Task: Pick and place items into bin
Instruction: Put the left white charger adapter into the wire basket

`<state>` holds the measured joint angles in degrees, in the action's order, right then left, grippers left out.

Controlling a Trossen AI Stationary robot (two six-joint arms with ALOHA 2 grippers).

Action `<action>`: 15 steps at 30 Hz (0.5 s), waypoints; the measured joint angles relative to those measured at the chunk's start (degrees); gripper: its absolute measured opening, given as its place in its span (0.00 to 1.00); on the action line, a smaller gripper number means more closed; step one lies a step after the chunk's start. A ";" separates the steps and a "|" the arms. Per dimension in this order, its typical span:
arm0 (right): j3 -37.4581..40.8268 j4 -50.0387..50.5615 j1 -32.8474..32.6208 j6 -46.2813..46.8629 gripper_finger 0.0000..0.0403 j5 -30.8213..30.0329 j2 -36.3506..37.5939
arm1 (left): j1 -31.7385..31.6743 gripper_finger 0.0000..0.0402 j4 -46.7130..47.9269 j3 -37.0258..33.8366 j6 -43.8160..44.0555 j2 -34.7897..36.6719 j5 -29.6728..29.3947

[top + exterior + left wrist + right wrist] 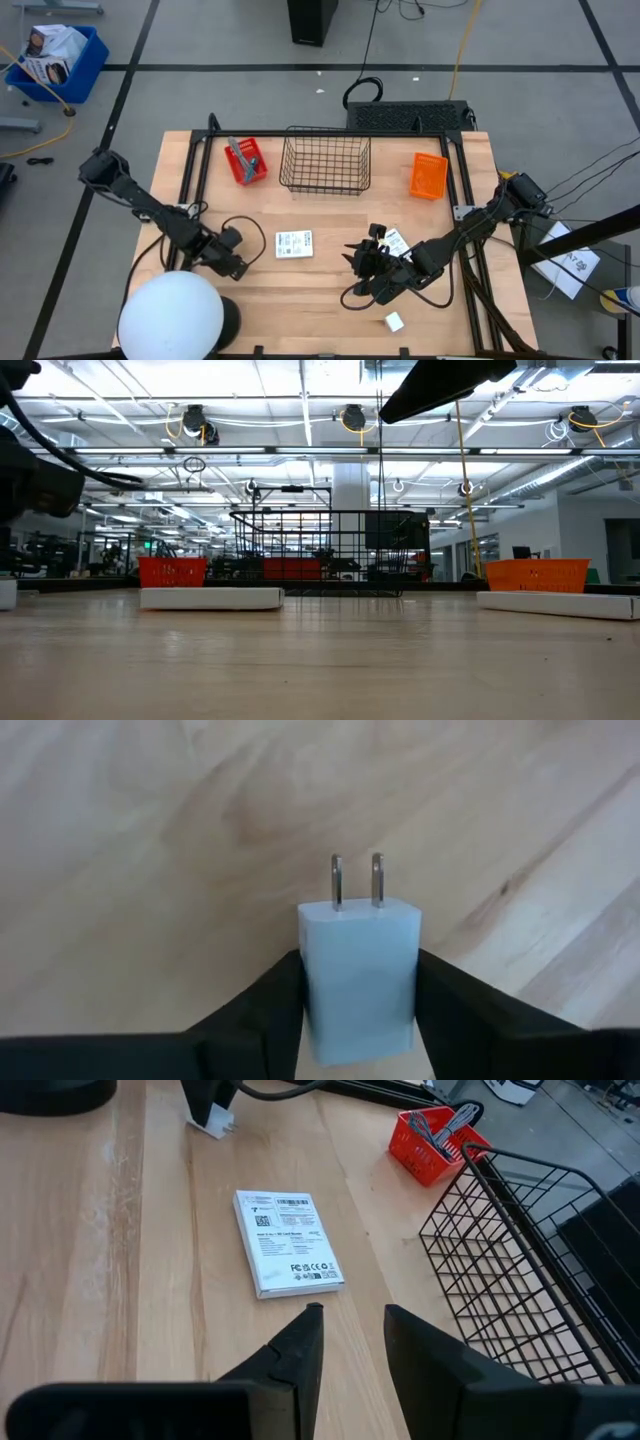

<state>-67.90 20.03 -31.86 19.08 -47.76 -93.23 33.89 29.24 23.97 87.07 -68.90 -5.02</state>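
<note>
The left gripper, at the table's near left, clamps a white two-prong wall charger. The right gripper hovers with fingers apart and empty near a white printed packet bearing FC and CE marks, in front of the wire basket.

A white dome at the lower left of the high view hides part of the tabletop and runs off the bottom edge. In the left wrist view the white plug adapter has its lower end showing between the left gripper fingers. In the high view the print on the white packet is too small to read, and the second packet is partly covered by the right gripper. The contents of the red tray cannot be identified.
</note>
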 joint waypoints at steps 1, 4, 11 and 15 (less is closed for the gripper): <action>0.00 -0.02 0.00 0.00 0.25 -0.01 0.00 | -0.47 0.44 -0.09 -0.01 -0.09 -0.03 -0.19; 0.00 -0.02 0.00 0.25 0.25 -0.01 0.00 | -1.32 0.48 -0.95 -0.17 -0.50 -0.14 -2.54; 0.00 0.00 0.00 0.77 0.25 -0.01 0.00 | -3.48 0.39 -7.79 -0.42 -4.75 -0.31 -8.97; 0.00 -0.01 0.02 0.56 0.25 -0.01 0.00 | -6.08 0.39 -9.21 -0.47 -7.50 -0.35 -9.37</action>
<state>-67.90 20.02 -31.83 19.63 -47.77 -93.23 27.81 20.03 23.51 79.57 -69.25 -14.39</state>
